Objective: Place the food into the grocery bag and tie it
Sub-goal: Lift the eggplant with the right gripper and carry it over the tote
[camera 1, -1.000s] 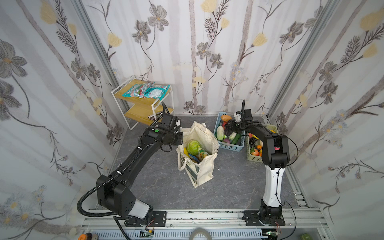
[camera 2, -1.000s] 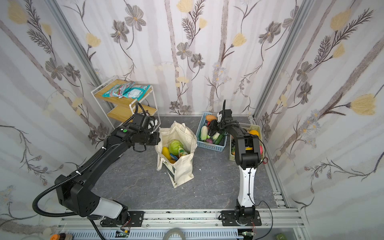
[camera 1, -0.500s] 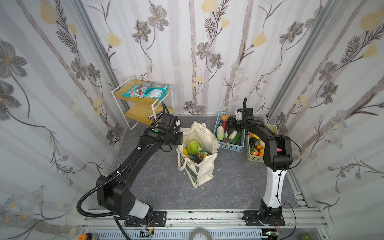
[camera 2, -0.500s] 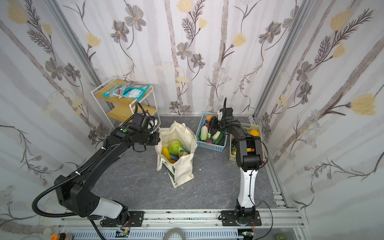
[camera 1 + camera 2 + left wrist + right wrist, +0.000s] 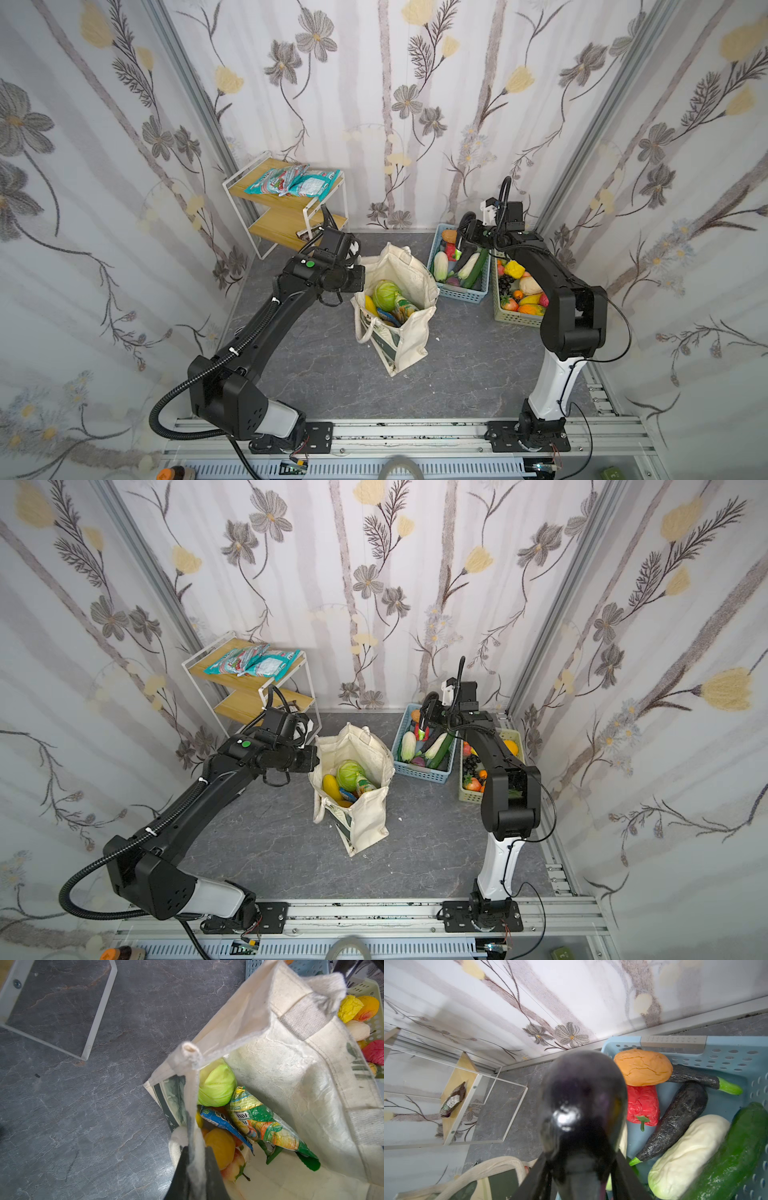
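The cream grocery bag [image 5: 409, 345] [image 5: 368, 825] stands open mid-floor. Inside lie a green cabbage [image 5: 216, 1086], a green snack packet [image 5: 264, 1124], a blue packet [image 5: 222, 1122] and a yellow fruit [image 5: 220, 1147]. My left gripper [image 5: 196, 1149] [image 5: 358, 277] is at the bag's left rim, shut on its cream cloth edge [image 5: 192, 1095], which runs up between its fingers. My right gripper [image 5: 581, 1167] [image 5: 467, 237] hovers over the blue basket, shut on a glossy dark purple eggplant [image 5: 583, 1095], which fills the right wrist view's middle.
The blue basket [image 5: 461, 293] holds a cucumber, a white gourd, more eggplants, a red pepper and an orange piece. A pale green basket [image 5: 513, 318] of fruit stands right of it. A white-framed wooden shelf [image 5: 291, 208] with snack packets [image 5: 295, 183] is back left.
The right gripper's jaws have narrowed onto the eggplant above the blue basket. The left arm and the bag have stayed where they were.
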`<action>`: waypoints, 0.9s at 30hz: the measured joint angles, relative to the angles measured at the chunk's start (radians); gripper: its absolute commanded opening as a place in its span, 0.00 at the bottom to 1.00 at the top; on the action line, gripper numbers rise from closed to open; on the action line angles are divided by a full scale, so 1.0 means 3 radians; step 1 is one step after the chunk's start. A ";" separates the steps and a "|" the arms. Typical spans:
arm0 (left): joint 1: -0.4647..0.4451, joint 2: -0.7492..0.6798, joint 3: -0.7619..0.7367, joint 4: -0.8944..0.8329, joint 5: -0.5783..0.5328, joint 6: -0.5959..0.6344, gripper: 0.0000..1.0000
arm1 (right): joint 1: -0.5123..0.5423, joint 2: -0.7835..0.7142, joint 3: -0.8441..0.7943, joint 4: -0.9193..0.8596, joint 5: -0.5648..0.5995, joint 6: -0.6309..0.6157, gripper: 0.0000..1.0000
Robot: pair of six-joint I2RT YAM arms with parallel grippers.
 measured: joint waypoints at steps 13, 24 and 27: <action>0.0000 -0.0107 -0.0090 0.0019 0.0024 -0.0017 0.00 | 0.0289 -0.0671 -0.0247 0.0027 -0.0099 0.0001 0.44; 0.0000 -0.0136 -0.0102 0.0019 0.0039 -0.0028 0.00 | 0.0638 -0.1142 -0.0608 0.0174 -0.0267 0.0018 0.44; 0.0000 -0.0136 -0.0102 0.0020 0.0051 -0.0037 0.00 | 0.0743 -0.1235 -0.0698 0.0202 -0.0268 0.0041 0.44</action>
